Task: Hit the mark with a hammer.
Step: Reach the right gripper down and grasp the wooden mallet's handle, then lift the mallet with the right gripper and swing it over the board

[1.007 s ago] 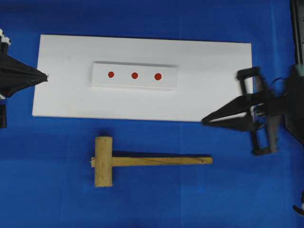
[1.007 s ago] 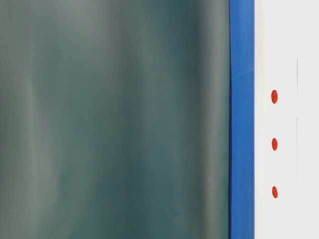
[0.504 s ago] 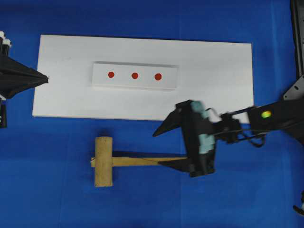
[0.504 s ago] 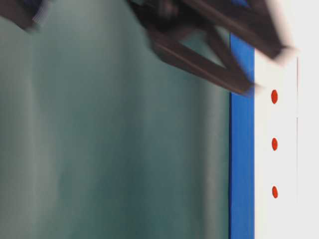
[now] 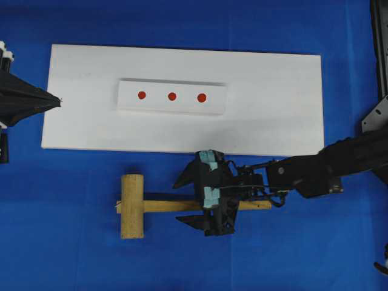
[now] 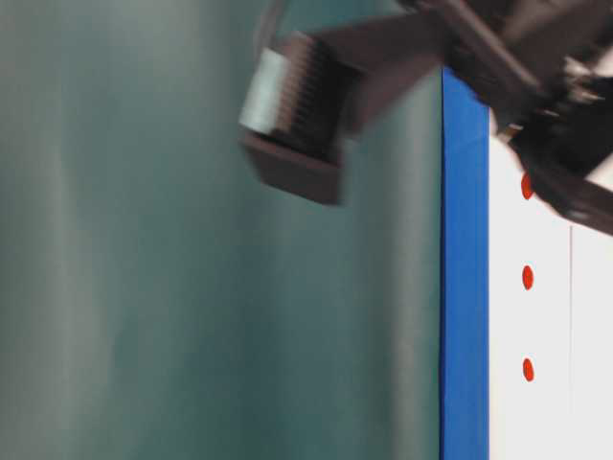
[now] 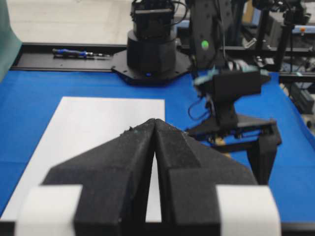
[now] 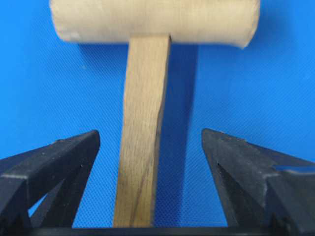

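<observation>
The hammer (image 5: 132,206), a light wooden mallet, lies on the blue cloth with its handle pointing right. My right gripper (image 5: 180,202) is open and straddles the handle near its middle. In the right wrist view the handle (image 8: 142,147) runs between the fingers (image 8: 74,152) with blue gaps on both sides, nearer the left one, and the head (image 8: 152,19) is ahead. The mark (image 5: 202,97) is the rightmost red dot on the raised white strip (image 5: 156,104). My left gripper (image 5: 59,100) (image 7: 154,121) is shut and empty at the board's left edge.
The strip sits on a flat white board (image 5: 273,103) lying on blue cloth (image 5: 73,254). Two smaller red dots (image 5: 171,96) sit left of the mark. In the left wrist view, arm bases and a black frame (image 7: 147,54) stand beyond the board's far end.
My right arm swept in from the right side of the table to the hammer's handle, and its jaws opened on the way. The left arm and the hammer have not moved.
</observation>
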Motion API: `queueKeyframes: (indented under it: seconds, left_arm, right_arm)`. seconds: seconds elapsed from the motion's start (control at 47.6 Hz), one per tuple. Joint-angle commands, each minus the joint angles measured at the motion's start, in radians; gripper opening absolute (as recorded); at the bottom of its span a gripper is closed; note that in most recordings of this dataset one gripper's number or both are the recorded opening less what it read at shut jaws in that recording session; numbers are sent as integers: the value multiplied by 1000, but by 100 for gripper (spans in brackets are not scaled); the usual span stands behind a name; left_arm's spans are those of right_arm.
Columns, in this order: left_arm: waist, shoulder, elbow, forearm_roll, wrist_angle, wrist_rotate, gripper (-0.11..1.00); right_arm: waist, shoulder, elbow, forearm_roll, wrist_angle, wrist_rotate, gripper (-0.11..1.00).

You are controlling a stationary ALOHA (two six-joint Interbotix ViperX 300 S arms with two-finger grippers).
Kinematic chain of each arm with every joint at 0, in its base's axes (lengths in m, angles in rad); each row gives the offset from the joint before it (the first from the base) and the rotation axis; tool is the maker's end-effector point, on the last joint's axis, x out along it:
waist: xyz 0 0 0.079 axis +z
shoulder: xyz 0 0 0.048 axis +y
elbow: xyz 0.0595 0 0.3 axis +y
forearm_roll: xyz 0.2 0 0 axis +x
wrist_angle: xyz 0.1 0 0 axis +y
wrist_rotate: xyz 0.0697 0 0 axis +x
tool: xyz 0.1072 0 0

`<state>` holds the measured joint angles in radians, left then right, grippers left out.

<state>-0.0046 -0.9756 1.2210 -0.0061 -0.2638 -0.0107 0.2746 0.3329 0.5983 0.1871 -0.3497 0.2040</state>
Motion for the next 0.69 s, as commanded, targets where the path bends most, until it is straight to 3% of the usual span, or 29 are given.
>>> queueKeyframes:
  seconds: [0.0, 0.189, 0.294, 0.336, 0.546, 0.672]
  left_arm:
    - [-5, 3, -11, -2, -3, 0, 0]
    - [-3, 2, -11, -2, -3, 0, 0]
    - [-3, 3, -9, -2, -3, 0, 0]
    - [-3, 3, -9, -2, -3, 0, 0]
    - [-3, 3, -8, -2, -3, 0, 0]
    - [-5, 2, -8, -2, -2, 0, 0]
  right_arm:
    - [14, 5, -32, 6, -15, 0, 89]
    - [14, 32, -40, 31, -12, -3, 88]
    - [15, 31, -41, 29, -9, -11, 81]
    - [15, 31, -41, 29, -9, -12, 74]
    - [17, 31, -41, 28, -11, -14, 14]
    - [18, 18, -43, 29, -12, -11, 10]
